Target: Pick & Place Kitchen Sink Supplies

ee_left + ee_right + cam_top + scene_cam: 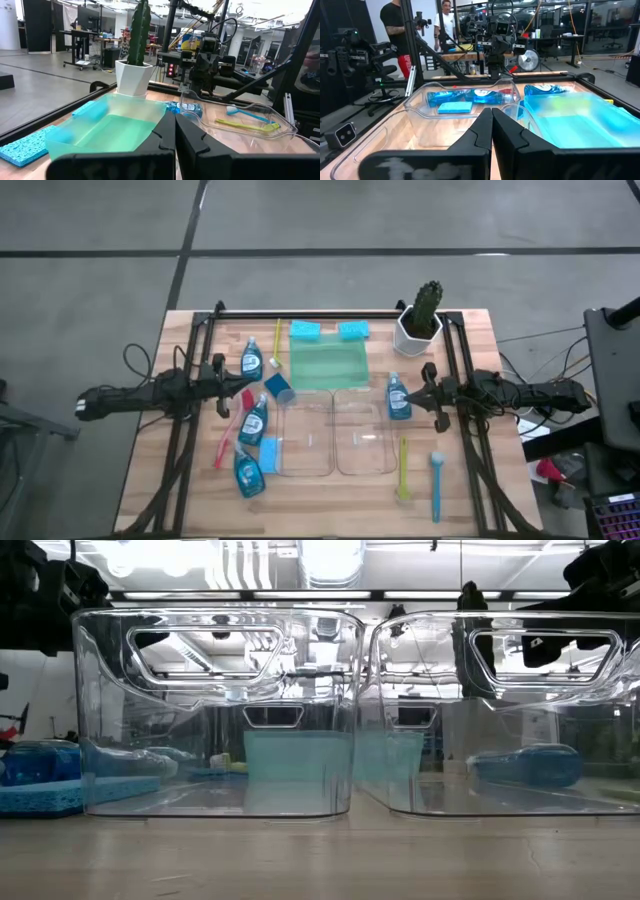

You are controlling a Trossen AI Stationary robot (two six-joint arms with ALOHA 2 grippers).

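Three clear bottles of blue liquid (251, 360) (254, 418) (248, 473) lie on the table's left half, and another (398, 396) lies right of the bins. Two blue sponges (305, 330) (353, 330) lie at the far edge, and others (279, 386) (268, 452) lie beside the left bin. A red brush (235, 425) and a yellow one (277, 343) lie on the left. A yellow-green brush (403, 468) and a blue one (437, 485) lie near right. My left gripper (232, 385) (175, 122) hovers shut at the left. My right gripper (420, 392) (491, 114) hovers shut at the right. Neither holds anything.
Two clear bins (305, 430) (363, 430) stand side by side at the table's middle, with a green tray (330, 363) behind them. A cactus in a white pot (420, 315) stands at the far right. Two people (395, 30) stand in the room beyond the table.
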